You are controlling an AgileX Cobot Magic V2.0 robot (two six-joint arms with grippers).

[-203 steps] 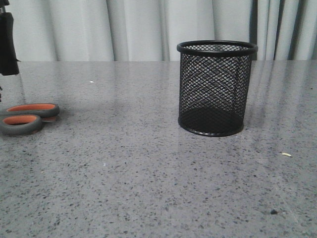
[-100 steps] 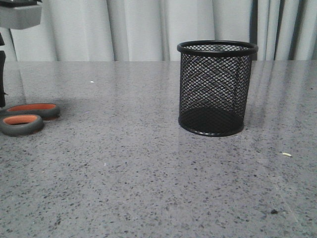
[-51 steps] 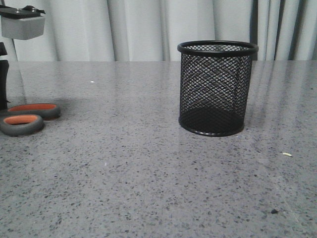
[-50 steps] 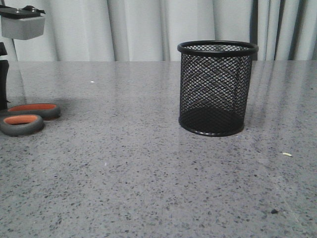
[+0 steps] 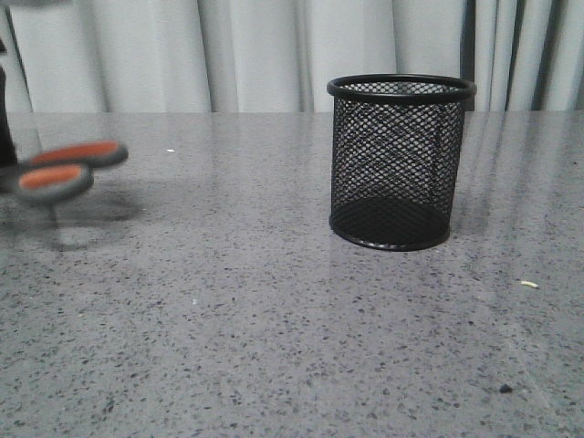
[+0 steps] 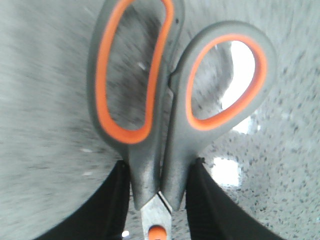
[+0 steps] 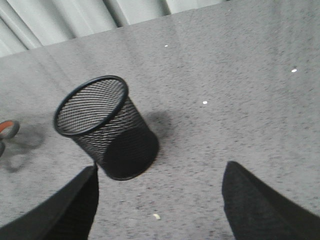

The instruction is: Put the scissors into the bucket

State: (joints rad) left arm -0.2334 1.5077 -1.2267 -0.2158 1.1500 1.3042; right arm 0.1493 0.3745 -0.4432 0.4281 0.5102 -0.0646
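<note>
The scissors (image 5: 64, 168) hang above the grey speckled surface (image 5: 274, 310), well to the left of the bucket (image 5: 400, 162), their 2 orange-lined loops blurred over a shadow. The left claw (image 6: 156, 200) pinches them just below the handles, near the orange pivot. The right claw (image 7: 159, 200) is spread wide near the upright bucket, holding nothing.

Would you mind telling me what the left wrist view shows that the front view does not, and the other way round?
Only the left wrist view shows the left gripper with its fingers clamped on the scissors just below the handles, plus the orange-red pivot. Only the front view shows the bucket upright and empty, and the handles lifted clear of the table. Both show the orange-lined loops.
</note>
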